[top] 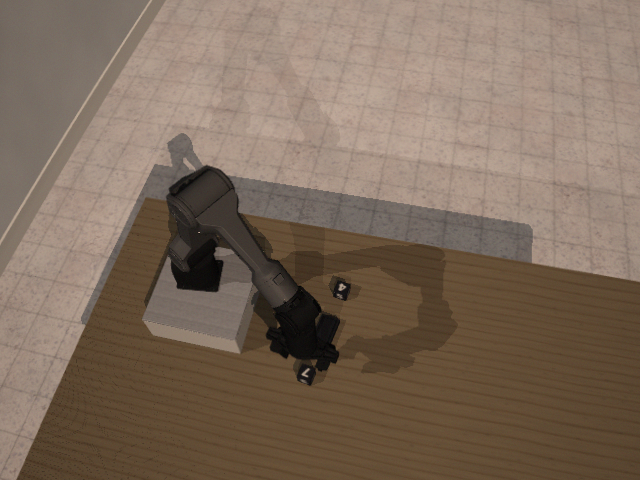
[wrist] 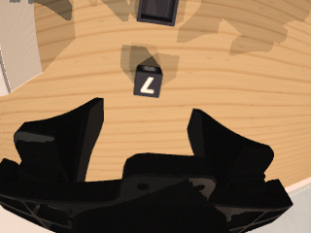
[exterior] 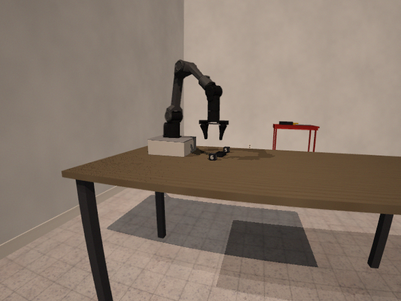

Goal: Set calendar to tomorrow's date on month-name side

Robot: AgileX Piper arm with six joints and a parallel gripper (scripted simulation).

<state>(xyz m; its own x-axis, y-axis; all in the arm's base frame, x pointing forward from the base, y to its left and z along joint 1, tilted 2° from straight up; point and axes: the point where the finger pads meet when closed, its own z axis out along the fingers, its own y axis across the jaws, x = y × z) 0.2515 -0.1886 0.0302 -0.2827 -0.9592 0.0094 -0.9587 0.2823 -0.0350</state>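
Brown wood, top view: the table [top: 465,351] [exterior: 259,175] [wrist: 233,87] carries a pale block [top: 199,315] [exterior: 166,147], on which the arm [top: 242,242] [exterior: 177,87] is mounted. Its elbow is over the block's far side; the forearm slants toward the gripper [top: 302,353] [exterior: 213,139] [wrist: 147,107]. Partly under the gripper's body, the dark tray [top: 328,328] [wrist: 157,11] lies on the wood. One cube [top: 341,289] [exterior: 226,149], a 4 on its upper face, sits off one end of the tray; the other cube [top: 306,374] [exterior: 212,157] [wrist: 148,83], a 7 upward, sits off the opposite end. Both are outside it.

Exterior view: upper arm nearly vertical, elbow high, forearm sloping down, wrist hanging straight. Claw points down above the table, wide open, nothing between the fingers. Side faces read 6 on the nearer cube, 5 on the farther.

Wrist view: fingers spread; the 7 cube lies ahead of them on the wood, apart from the tray, which is cut by the upper edge.
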